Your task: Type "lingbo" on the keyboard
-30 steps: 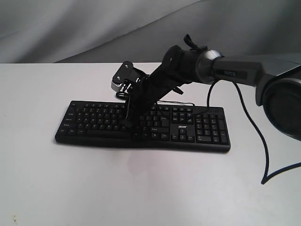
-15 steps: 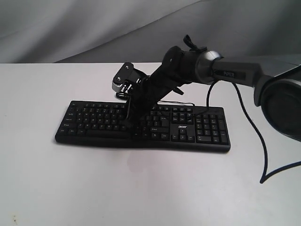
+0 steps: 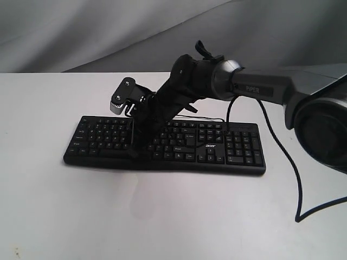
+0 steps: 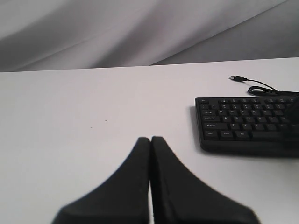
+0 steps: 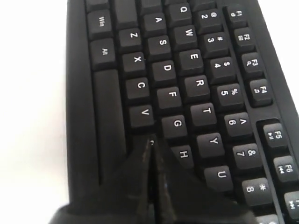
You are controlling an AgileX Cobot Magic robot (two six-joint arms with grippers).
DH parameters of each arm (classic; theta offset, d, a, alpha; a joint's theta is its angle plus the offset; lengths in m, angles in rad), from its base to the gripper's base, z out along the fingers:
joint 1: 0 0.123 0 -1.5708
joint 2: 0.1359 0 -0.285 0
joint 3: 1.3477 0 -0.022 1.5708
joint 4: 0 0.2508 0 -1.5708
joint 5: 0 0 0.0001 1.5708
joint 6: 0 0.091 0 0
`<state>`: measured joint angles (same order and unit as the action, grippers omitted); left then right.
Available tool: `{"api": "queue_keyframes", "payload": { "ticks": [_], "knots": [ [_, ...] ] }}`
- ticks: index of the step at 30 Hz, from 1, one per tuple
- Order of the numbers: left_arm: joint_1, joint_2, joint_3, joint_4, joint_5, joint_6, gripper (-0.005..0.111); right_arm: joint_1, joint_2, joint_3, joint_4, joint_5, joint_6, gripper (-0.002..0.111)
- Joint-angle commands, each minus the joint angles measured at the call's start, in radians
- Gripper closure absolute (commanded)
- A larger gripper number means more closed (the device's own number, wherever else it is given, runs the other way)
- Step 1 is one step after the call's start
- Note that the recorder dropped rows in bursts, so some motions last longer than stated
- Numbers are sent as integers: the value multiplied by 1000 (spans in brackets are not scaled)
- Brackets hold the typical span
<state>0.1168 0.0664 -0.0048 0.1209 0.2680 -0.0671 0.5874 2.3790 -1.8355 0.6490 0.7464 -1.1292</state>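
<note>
"While that right gripper (image 5: 150, 148) hangs over the letter rows, are its jaws apart?"

"No. Its two black fingers are pressed flat together into a single point, gripping nothing. The point sits at the bottom letter row, just past the V key (image 5: 142, 114) and beside the H key (image 5: 183, 155). I take that key for B, though its legend is mostly covered. Whether the tip touches it, I cannot tell."

"Where is the board?"

"A long flat black plastic keyboard (image 3: 238, 146) lies mid-way across the white table (image 3: 81, 216), long side parallel to the far edge and nearer that edge than the near one. Its thin black cable (image 4: 261, 85) trails off towards the far edge."

"And the left gripper (image 4: 150, 142)?"

"Closed as well, empty, over bare table beyond the keyboard's left end."

"How will the board handle?"

"Stiff but light, I judge, and likely to skid on the smooth top under a sideways shove. It needs no grasp. Contact belongs on the crown of one sprung key, straight down and gently, since the neighbours crowd close."
</note>
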Motion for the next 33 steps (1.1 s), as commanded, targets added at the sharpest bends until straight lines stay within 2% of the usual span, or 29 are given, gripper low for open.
{"api": "queue_keyframes", "payload": {
  "ticks": [1,33],
  "knots": [
    [-1,6,5,-4,-6,-2,106,4,2,1,6,-3,1,108],
    [-1,6,5,-4,-6,-2,106,4,21,1,2,-1,5,108]
  ]
}}
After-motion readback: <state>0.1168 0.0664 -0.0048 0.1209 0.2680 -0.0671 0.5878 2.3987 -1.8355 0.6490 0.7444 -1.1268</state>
